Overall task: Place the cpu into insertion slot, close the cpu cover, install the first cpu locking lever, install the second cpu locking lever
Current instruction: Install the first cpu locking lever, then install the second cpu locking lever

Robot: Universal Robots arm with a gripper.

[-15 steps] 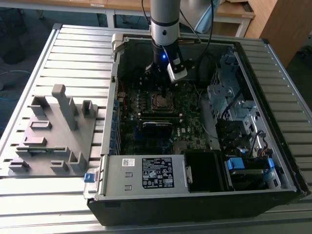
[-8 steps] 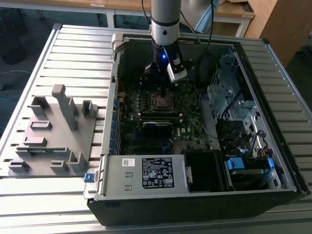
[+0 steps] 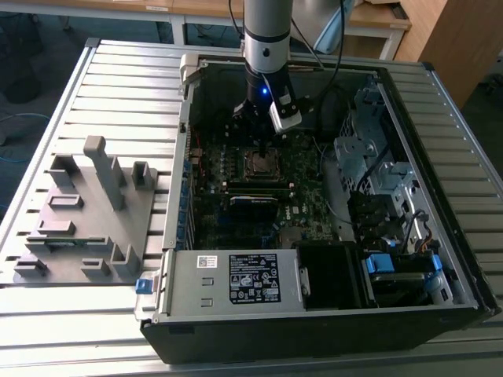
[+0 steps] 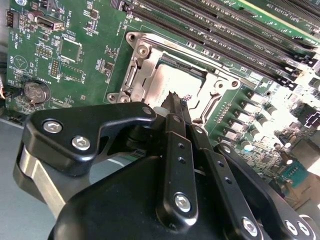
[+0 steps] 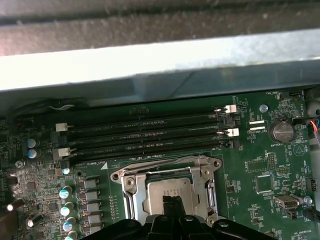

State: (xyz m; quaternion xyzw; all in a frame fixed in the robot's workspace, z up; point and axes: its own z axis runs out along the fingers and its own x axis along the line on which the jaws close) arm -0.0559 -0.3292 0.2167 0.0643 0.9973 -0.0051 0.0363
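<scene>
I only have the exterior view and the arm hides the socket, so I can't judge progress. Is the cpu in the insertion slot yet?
Observer: Yes. In both wrist views the cpu lies flat in the insertion slot, silver top up.
Operator: Good. Is the cpu cover up or down?
Observer: Down. In the second wrist view the cpu cover lies flat, framing the chip.
Operator: And the fingers?
Observer: The fingers are shut with nothing between them. Their tips are at the chip's top, inside the cover's opening, though I cannot tell if they press on it.
</scene>
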